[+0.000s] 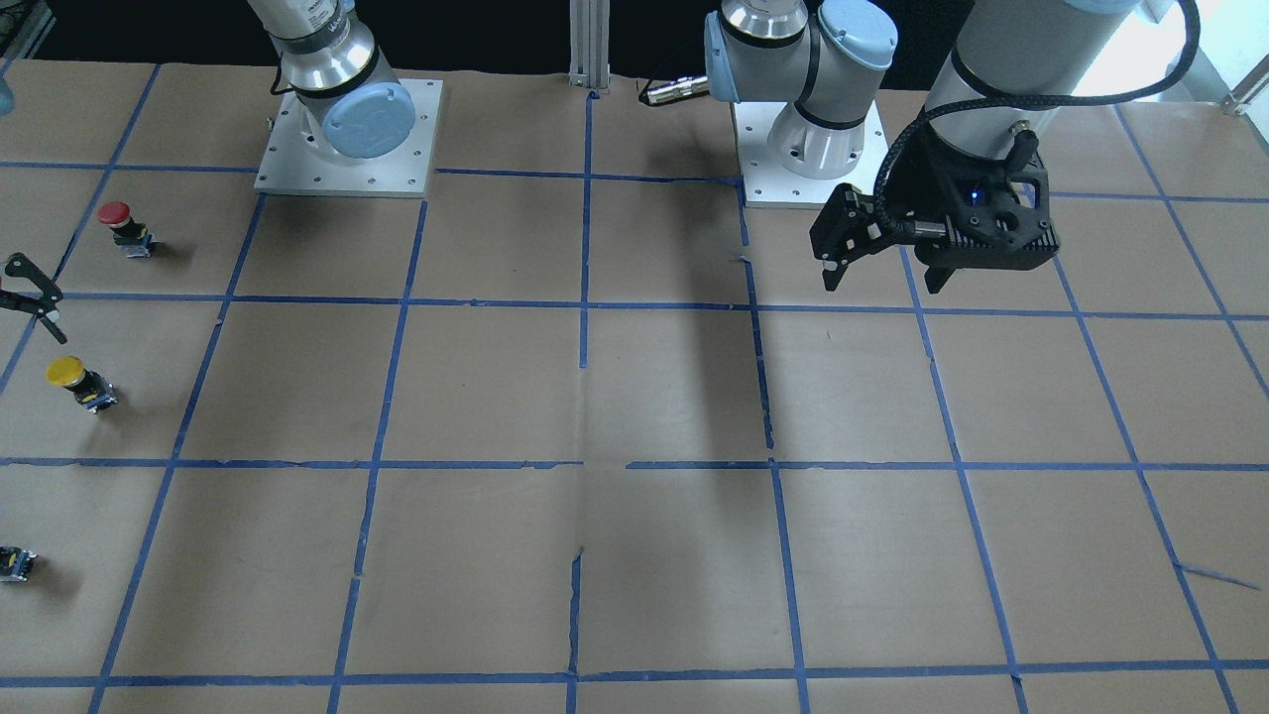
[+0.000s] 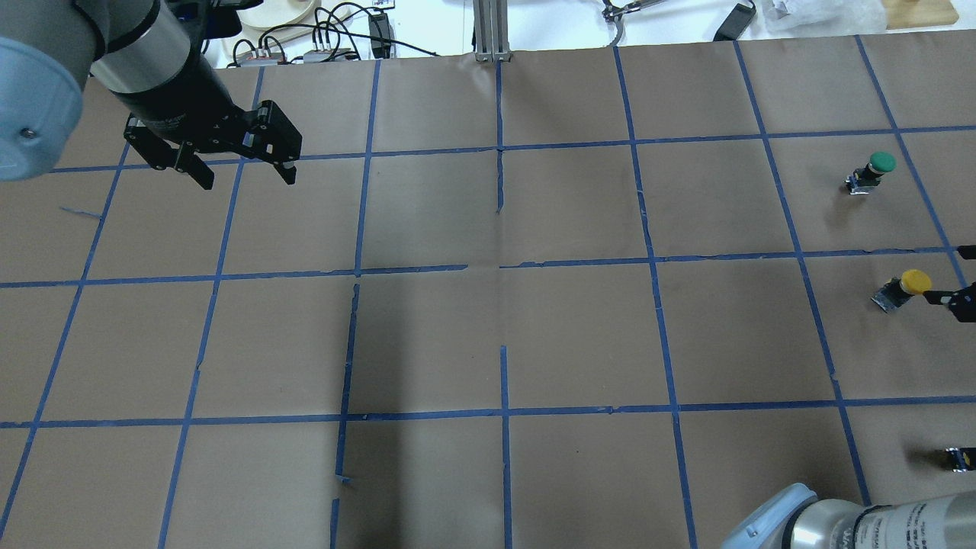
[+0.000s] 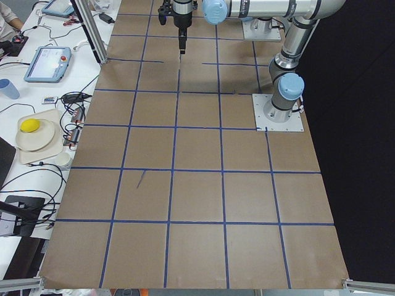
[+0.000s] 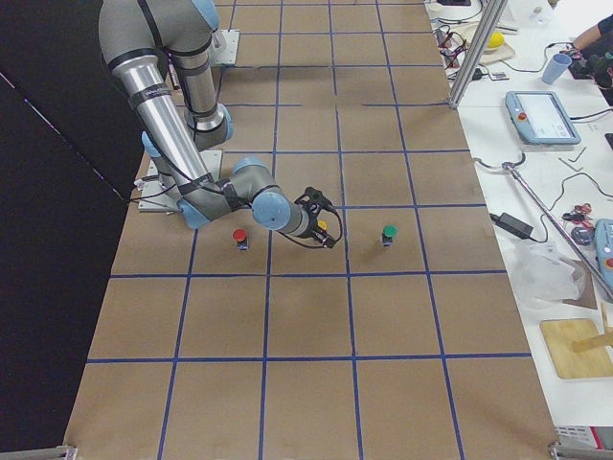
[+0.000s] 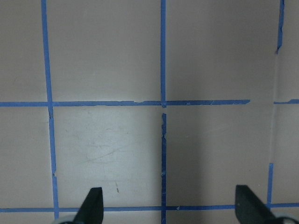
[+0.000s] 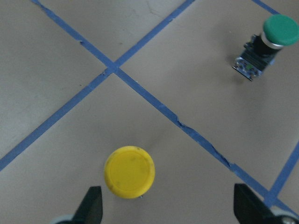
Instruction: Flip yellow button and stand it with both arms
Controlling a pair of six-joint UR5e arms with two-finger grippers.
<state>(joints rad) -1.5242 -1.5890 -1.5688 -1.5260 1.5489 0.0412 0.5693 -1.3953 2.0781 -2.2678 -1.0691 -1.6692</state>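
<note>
The yellow button stands cap up on the brown paper at the table's right end; it also shows in the overhead view and the front view. My right gripper is open just above it, and the cap lies between the fingers, nearer one fingertip. In the overhead view the right gripper is only partly in frame. My left gripper is open and empty, held above the table far to the left; it also shows in the front view and left wrist view.
A green button stands beyond the yellow one. A red button stands nearer the robot. Blue tape lines grid the brown paper. Two arm base plates sit at the robot's side. Cables and tools lie past the far edge.
</note>
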